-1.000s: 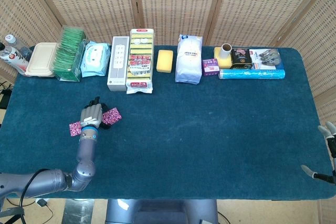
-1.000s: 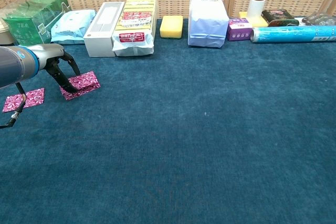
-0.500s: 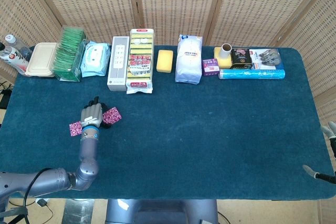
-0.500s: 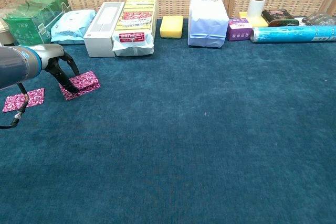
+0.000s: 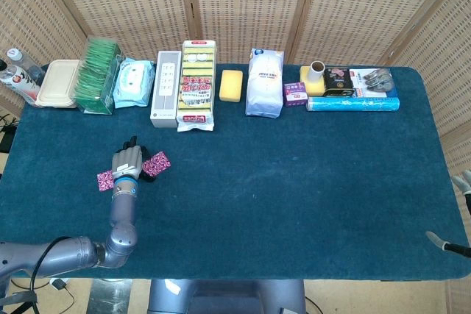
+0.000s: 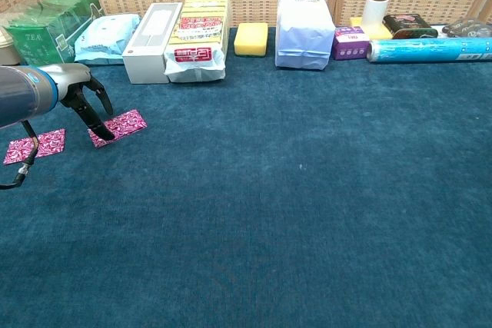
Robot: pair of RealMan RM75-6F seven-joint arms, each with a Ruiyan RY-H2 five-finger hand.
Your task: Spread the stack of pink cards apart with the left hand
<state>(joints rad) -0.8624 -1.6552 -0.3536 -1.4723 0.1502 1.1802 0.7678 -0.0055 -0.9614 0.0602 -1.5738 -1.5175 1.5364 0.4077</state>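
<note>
Pink cards (image 6: 121,126) lie flat on the blue table (image 6: 307,205), in front of the white remote-control box (image 6: 150,32) and a fair way out from it toward the robot. One card sits off by itself (image 6: 36,145), further left of that box than the main group and clear of it, blue cloth showing between the two. Over the gap comes the left hand (image 6: 86,105), fingers pointing down and spread apart, dark fingertips (image 6: 106,134) right at the left edge of the main group. It grips nothing; whether the tips actually press the card, the chest view cannot settle. From the head view the same hand (image 5: 129,159) covers the middle, pink showing either side. The right hand (image 5: 460,215) barely peeks in at the table's right edge, too little visible to tell its state.
</note>
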